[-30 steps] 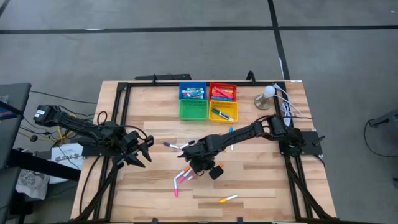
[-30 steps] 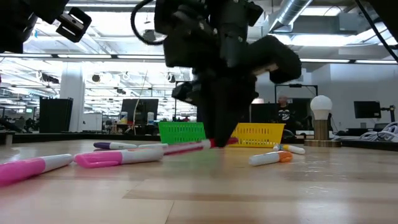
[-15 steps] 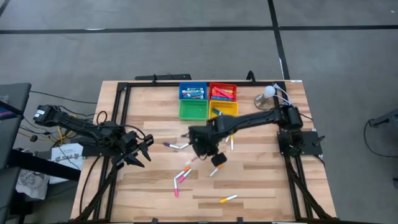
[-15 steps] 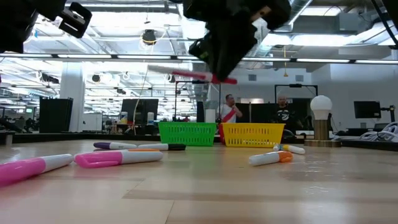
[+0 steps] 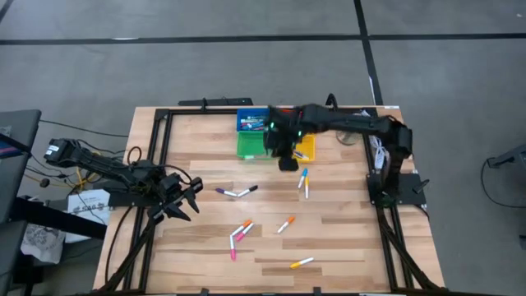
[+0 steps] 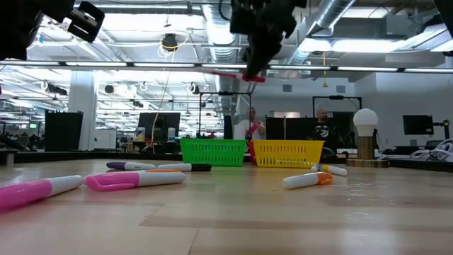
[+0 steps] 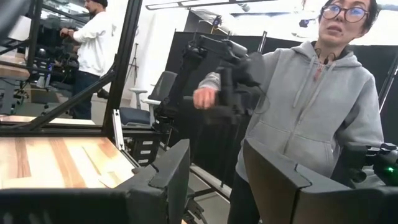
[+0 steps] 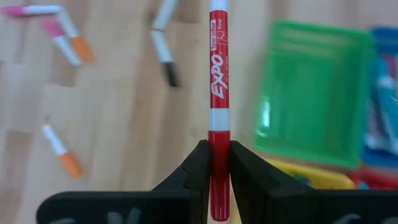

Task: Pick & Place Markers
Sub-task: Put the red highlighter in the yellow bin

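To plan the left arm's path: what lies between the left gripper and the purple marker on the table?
Only bare wood separates the left gripper from the purple marker, as the high view shows.

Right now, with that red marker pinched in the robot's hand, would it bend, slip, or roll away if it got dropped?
The red Expo marker juts out straight from the right hand, gripped only near its cap end, so it is probably stiff and light. Its barrel looks smooth and round, so it may slip if the grip is loose, and it would likely roll on the wooden table.
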You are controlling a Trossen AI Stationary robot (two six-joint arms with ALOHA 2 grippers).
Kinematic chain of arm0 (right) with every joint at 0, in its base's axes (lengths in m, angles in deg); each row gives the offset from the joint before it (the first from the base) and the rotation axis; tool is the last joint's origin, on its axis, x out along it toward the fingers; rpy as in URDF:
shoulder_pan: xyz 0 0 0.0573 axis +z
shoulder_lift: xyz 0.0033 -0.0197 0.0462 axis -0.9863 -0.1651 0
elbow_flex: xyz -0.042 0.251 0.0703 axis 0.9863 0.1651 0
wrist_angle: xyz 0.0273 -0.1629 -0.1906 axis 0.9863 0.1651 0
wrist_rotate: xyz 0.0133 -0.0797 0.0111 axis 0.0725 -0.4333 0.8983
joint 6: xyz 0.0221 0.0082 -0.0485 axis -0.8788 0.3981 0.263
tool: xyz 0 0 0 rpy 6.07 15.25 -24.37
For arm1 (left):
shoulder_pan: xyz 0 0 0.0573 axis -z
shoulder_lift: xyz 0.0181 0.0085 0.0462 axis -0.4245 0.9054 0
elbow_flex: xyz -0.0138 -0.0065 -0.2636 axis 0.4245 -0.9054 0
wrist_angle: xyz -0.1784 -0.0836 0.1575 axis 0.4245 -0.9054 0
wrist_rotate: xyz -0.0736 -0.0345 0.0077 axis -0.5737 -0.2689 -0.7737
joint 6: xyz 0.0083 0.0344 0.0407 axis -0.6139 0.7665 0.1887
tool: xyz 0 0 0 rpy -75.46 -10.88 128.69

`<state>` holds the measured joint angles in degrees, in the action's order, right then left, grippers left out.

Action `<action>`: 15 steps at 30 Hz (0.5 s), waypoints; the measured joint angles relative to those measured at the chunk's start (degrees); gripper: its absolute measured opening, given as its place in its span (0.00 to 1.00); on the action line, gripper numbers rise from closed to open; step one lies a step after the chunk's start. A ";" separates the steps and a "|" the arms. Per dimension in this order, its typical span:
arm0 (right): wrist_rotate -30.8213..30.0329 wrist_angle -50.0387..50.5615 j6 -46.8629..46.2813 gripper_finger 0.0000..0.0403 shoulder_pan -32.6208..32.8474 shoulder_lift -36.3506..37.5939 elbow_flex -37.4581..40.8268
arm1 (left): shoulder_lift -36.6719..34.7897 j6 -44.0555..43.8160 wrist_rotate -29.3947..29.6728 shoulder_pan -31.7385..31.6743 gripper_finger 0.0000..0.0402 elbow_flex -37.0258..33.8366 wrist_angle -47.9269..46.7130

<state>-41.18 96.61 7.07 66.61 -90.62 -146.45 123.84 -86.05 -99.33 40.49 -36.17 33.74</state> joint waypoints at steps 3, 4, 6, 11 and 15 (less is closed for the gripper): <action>-0.02 0.98 -1.71 0.10 -4.37 0.00 0.00 | 0.00 -0.32 0.00 0.00 0.37 0.00 0.00; -0.02 1.88 -2.21 0.10 -5.74 0.00 0.00 | 0.00 -0.63 0.00 0.00 0.37 0.00 0.00; -0.02 3.39 -3.38 0.10 -8.34 -0.01 0.00 | 0.00 -1.61 0.00 0.01 0.37 0.00 0.00; -0.05 5.62 -8.47 0.11 -13.83 -0.09 0.00 | 0.00 -2.16 0.00 0.00 0.37 0.00 0.00; -0.15 8.28 -13.30 0.11 -17.10 -0.09 0.01 | 0.00 -2.15 0.00 0.00 0.37 0.00 -0.01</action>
<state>-41.33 104.89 -6.23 49.51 -90.71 -146.43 123.84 -88.21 -99.33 40.50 -36.17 33.73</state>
